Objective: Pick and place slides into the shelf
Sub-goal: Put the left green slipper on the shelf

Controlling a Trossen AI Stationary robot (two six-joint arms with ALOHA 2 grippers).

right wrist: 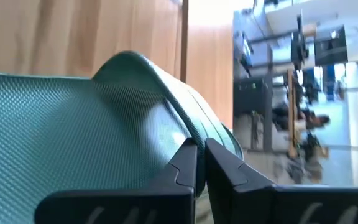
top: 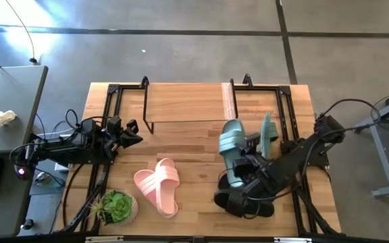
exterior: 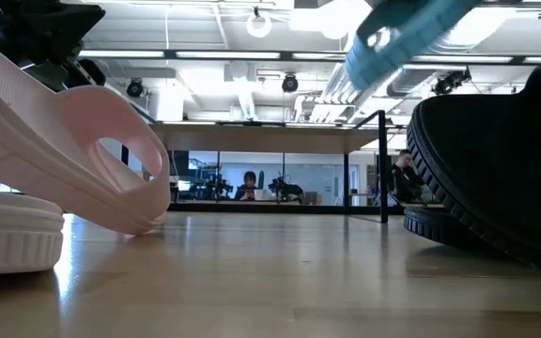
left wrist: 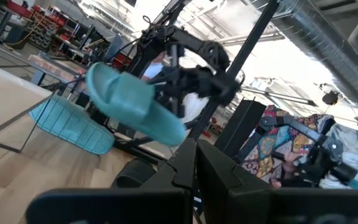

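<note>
My right gripper [right wrist: 202, 163] is shut on one sage green slide [top: 231, 145], which hangs in the air over the table's right half and shows high up in the low view [exterior: 397, 42]. The other green slide [top: 269, 133] stands on its side edge by the shelf's right wire frame. The pink pair [top: 159, 187] lies stacked near the table's middle front. The black pair [top: 238, 201] lies under my right arm. The shelf [top: 181, 101] stands at the far edge. My left gripper [top: 135, 135] waits, shut, at the table's left. My right gripper pinches the green slide between its two fingers at the sole's side edge [right wrist: 185, 134], by the strap's root. The fingers come from the table's right and near side, slanting down. The slide [left wrist: 135, 102] is lifted clear of the table and tilted.
A small potted plant [top: 117, 206] stands at the near left corner. Black wire frames [top: 286, 108] run along both sides of the table. Bare wood lies between the pink pair and the shelf. A grey desk [top: 9, 121] stands left of the table.
</note>
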